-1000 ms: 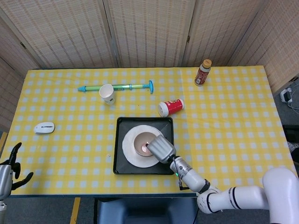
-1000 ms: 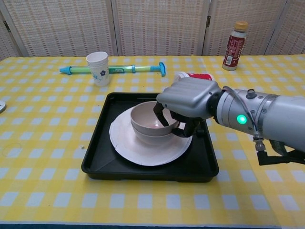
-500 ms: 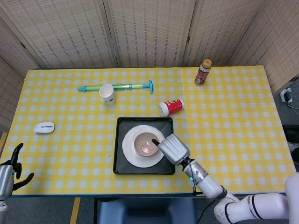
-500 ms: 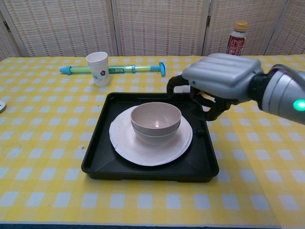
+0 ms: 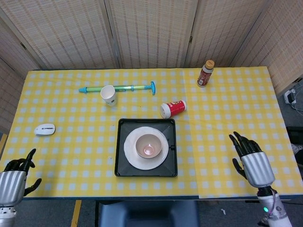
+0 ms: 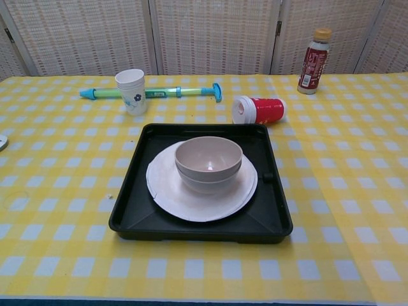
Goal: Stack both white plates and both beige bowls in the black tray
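The black tray (image 5: 122, 165) (image 6: 127, 217) lies at the table's front middle. In it the white plates (image 5: 130, 154) (image 6: 166, 191) are stacked, and the beige bowls (image 5: 148, 145) (image 6: 208, 162) sit nested on top of them. My right hand (image 5: 251, 162) hovers at the front right of the table, far from the tray, fingers spread and holding nothing. My left hand (image 5: 14, 178) is at the front left corner, also spread and empty. Neither hand shows in the chest view.
A red can (image 5: 173, 109) (image 6: 259, 109) lies on its side just behind the tray. A paper cup (image 5: 108, 94) (image 6: 131, 90) and a teal pump (image 5: 123, 88) (image 6: 153, 93) are at the back left, a brown bottle (image 5: 205, 73) (image 6: 315, 61) at the back right, a white mouse (image 5: 45, 128) at the left.
My right hand has let go of the bowl, lifted off the tray and pulled back to the front right. The left hand shifted slightly.
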